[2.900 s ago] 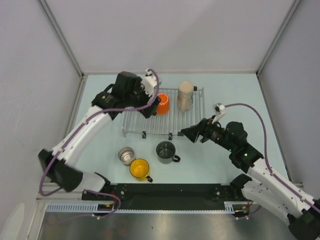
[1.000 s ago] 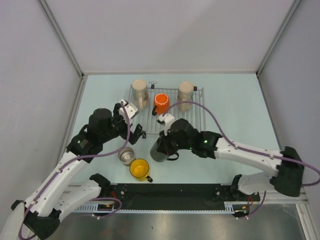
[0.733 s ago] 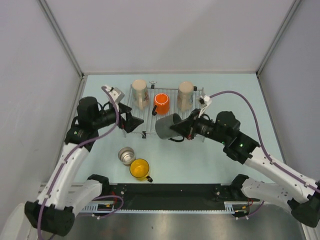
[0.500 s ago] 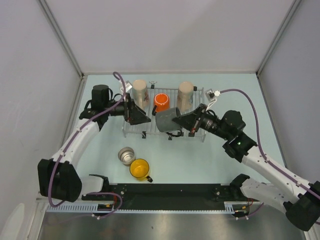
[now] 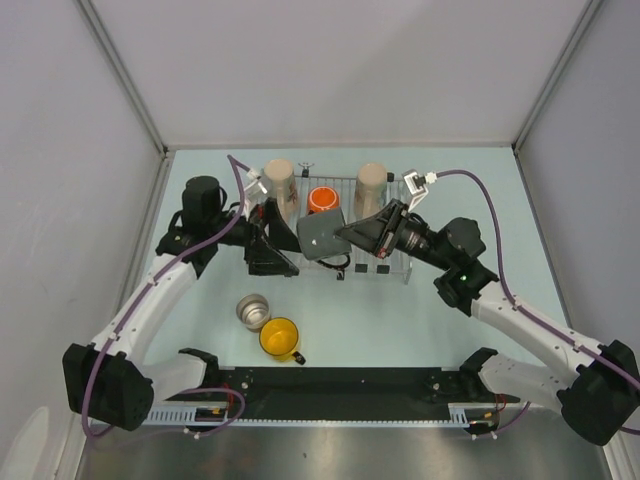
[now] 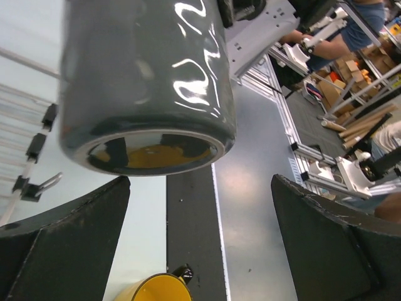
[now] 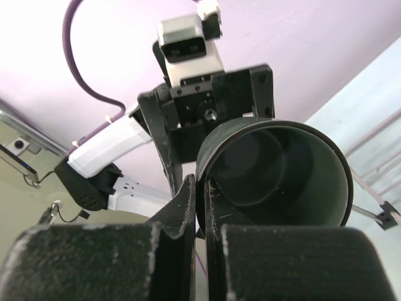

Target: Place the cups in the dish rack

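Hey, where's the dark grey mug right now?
In the top view, the dark grey mug hangs tipped over the dish rack's middle, just in front of the orange cup, its rim pinched by the right gripper.

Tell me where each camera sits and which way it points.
Top external: overhead behind the bases, looking down on the dish rack; left arm, right arm show.
Left wrist: faces the dark grey cup and yellow cup; open left gripper frames them.
Right wrist: looks into the grey cup's mouth; the right gripper pinches its rim.
All three share the dark grey cup.
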